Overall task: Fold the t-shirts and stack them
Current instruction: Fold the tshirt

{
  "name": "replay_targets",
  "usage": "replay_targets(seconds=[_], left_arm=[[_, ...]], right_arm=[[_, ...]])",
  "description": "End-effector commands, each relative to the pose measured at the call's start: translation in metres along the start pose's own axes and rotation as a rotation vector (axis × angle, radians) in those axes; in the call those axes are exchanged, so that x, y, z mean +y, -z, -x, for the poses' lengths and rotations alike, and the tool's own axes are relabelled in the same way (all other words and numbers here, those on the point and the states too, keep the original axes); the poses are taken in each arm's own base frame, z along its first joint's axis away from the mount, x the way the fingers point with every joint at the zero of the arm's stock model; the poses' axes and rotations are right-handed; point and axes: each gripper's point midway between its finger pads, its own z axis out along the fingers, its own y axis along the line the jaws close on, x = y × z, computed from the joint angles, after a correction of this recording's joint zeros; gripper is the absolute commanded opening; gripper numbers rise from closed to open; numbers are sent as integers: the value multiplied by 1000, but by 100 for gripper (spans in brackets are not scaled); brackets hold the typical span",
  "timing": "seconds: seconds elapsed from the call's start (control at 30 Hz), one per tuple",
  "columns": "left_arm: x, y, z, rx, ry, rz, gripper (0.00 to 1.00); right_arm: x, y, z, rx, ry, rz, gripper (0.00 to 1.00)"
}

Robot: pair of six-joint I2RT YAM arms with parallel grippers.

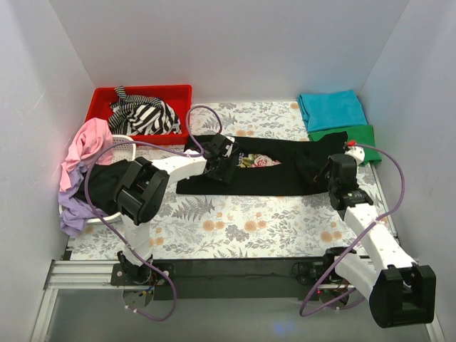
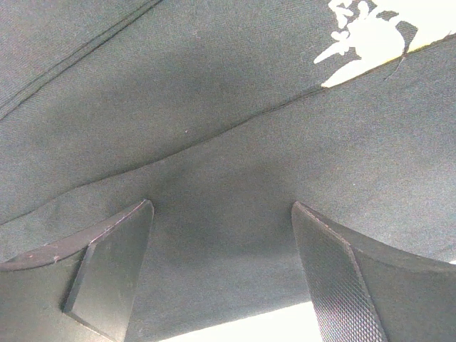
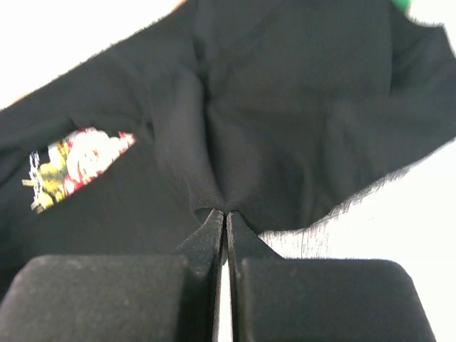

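The black tee lies stretched out as a long band across the middle of the flowered desk, and everything here is placed from it.

On its near side, the right arm reaches in to the tee's right end. Its jaws are pressed fully together on a small pinch of the near hem, and the cloth puckers into folds that run to the tips. The rose print sits further along the tee to the left of that grip.

At the tee's left end, the left arm hangs low over the cloth. Its jaws stand wide apart with only flat fabric between them, so they hold nothing. Whether the tips touch the cloth I cannot tell.

Left of the tee, a pink tee and a lilac tee are heaped over a white basket. Beyond its left end a striped tee lies in a red bin. At its right end lies a folded green tee, with a folded teal tee beyond that.

The step looks like straightening the tee's right end, with the pinched cloth raised. Next, the right jaws probably need to open and let go of the hem, while the left arm stays where it is.
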Motion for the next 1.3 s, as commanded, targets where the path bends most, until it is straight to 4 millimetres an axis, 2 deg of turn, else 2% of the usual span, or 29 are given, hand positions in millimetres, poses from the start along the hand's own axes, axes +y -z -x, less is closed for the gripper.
replay_targets(seconds=[0.0, 0.07, 0.1, 0.17, 0.27, 0.4, 0.6, 0.73, 0.83, 0.87, 0.93, 0.97, 1.03, 1.07, 1.13, 1.23, 1.27], left_arm=[[16, -7, -40, 142, -16, 46, 78], [15, -6, -40, 144, -16, 42, 78], [15, -6, -39, 141, -15, 41, 78], [16, -6, -41, 145, -19, 44, 78], [18, -7, -44, 153, -24, 53, 78], [20, -7, -45, 154, -27, 61, 78], [22, -9, -49, 165, -37, 72, 78], [27, -9, -51, 168, -41, 95, 78], [30, -7, -52, 166, -44, 111, 78], [30, -8, -53, 168, -44, 113, 78], [32, -7, -53, 166, -42, 117, 78], [32, -7, -53, 166, -42, 117, 78], [33, -8, -56, 173, -48, 122, 78], [34, -8, -55, 172, -47, 128, 78], [36, -8, -57, 174, -50, 137, 78], [36, -9, -57, 176, -51, 140, 78], [37, -9, -57, 174, -49, 148, 78]], right_arm=[[15, -4, 50, -97, 93, -22, 1], [26, -8, 74, -131, 125, -31, 1], [23, -19, 73, -106, 160, -67, 1], [30, -30, 87, -101, 184, -93, 1], [26, -40, 97, -110, 202, -157, 1], [18, -58, 106, -112, 220, -258, 1], [-9, -63, 113, -153, 235, -423, 1], [-21, -70, 120, -161, 251, -486, 1], [-32, -81, 124, -162, 248, -528, 1], [-38, -91, 127, -151, 243, -543, 1], [-36, -101, 132, -152, 249, -528, 1], [-34, -113, 137, -140, 261, -511, 1], [-36, -120, 141, -135, 264, -530, 34], [-35, -127, 143, -131, 269, -536, 39], [-35, -133, 148, -146, 282, -537, 35], [-33, -142, 157, -146, 327, -518, 51], [-31, -136, 164, -159, 326, -513, 51]])
